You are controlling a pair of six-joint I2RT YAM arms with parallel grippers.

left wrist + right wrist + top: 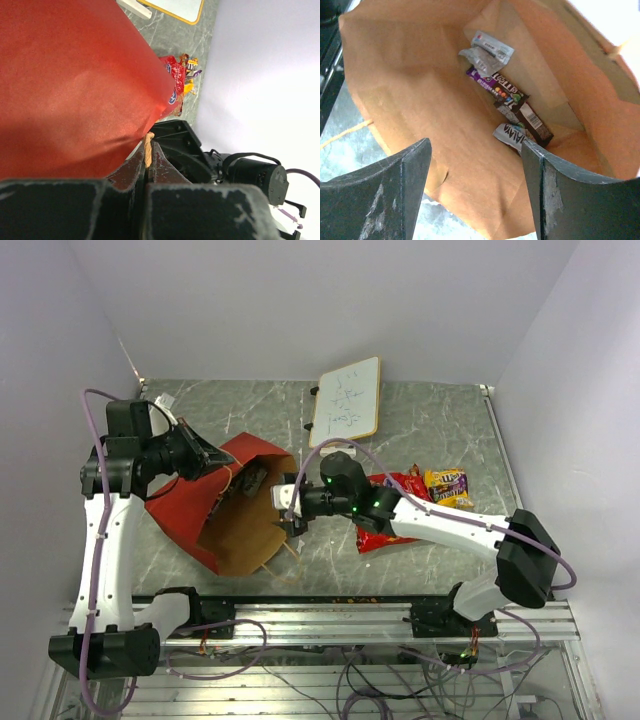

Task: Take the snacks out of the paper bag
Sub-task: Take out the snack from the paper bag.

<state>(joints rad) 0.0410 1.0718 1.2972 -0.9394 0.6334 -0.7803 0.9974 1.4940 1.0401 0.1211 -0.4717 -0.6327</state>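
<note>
- A brown paper bag (240, 525) with red outer sides lies on its side on a grey marbled surface (430, 420), its mouth open towards the right arm.
- The left fingers (150, 172) are clenched on one twisted paper handle (148, 145) at the bag's upper rim. This appears to hold the mouth up and open.
- The right fingers (395, 190) are spread apart and hold nothing. They hover just at the mouth and look straight in.
- Key relation: the remaining snacks lie ahead of the right fingers, deep against the bag's back fold. They sit slightly towards the right-hand finger in the right wrist view.
- The bars' long axes run diagonally there, from upper left to lower right, so they lie skewed to the gap between the fingers. A grasp would likely need a reach inward and some wrist turn.
- The right arm is plainly the nearer one, as the left is occupied with the handle.
- Count inside the bag, four small wrappers:
  - one silver wrapper (487, 50), farthest in
  - one purple bar (487, 82)
  - one brown bar (525, 112)
  - one pale wrapper (509, 135), partly hidden by the right-hand finger
- Count outside the bag, on the surface beside the right arm: one red cookie packet (405, 483) and one yellow packet (447, 487), touching each other.
- One whiteboard (347, 400) lies beyond the bag.
</note>
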